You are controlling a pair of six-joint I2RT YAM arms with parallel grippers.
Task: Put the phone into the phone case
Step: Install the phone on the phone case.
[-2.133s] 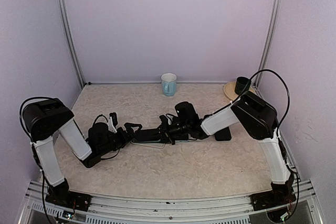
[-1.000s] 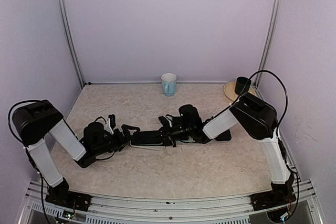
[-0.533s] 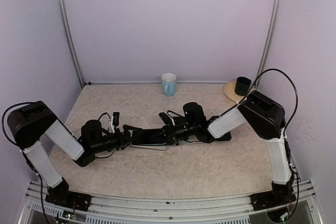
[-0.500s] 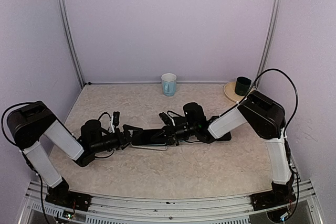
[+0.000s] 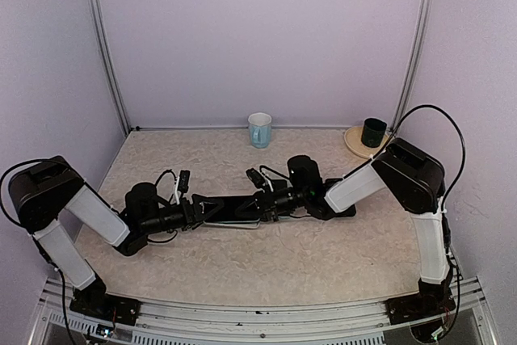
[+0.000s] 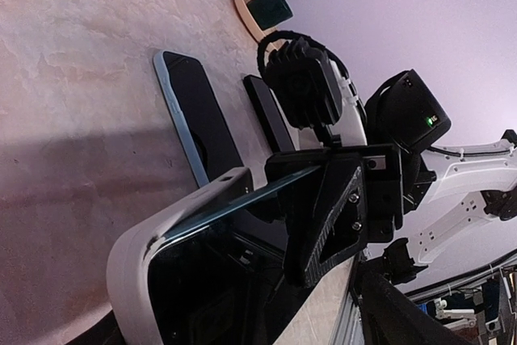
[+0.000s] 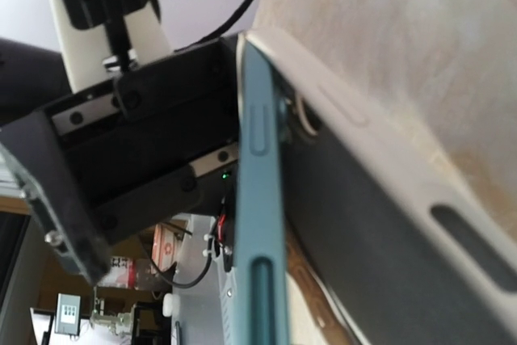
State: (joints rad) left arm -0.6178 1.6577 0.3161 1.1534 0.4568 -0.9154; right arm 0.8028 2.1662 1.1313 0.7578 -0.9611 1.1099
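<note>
The phone [image 6: 238,198] is a dark slab with a blue rim, tilted on its long edge above the pale grey phone case [image 6: 133,272]. Its lower side dips into the case's open shell. My right gripper [image 5: 265,204] is shut on the phone's right end, and one of its black fingers [image 6: 339,208] shows clamped over the rim. My left gripper [image 5: 203,210] stands open, its fingers wide on either side of the case's left end. The right wrist view shows the blue rim [image 7: 258,224] beside the case wall [image 7: 363,143] with its button cut-outs.
A second blue-rimmed dark slab [image 6: 198,123] and a black one [image 6: 266,111] lie flat near the right forearm. A light blue mug [image 5: 259,129] stands at the back wall. A dark cup [image 5: 372,131] sits on a plate [image 5: 353,141] in the back right corner.
Both grippers and the phone with the case have shifted a little to the right. The left gripper has come up around the case's end, and its jaws have narrowed somewhat.
</note>
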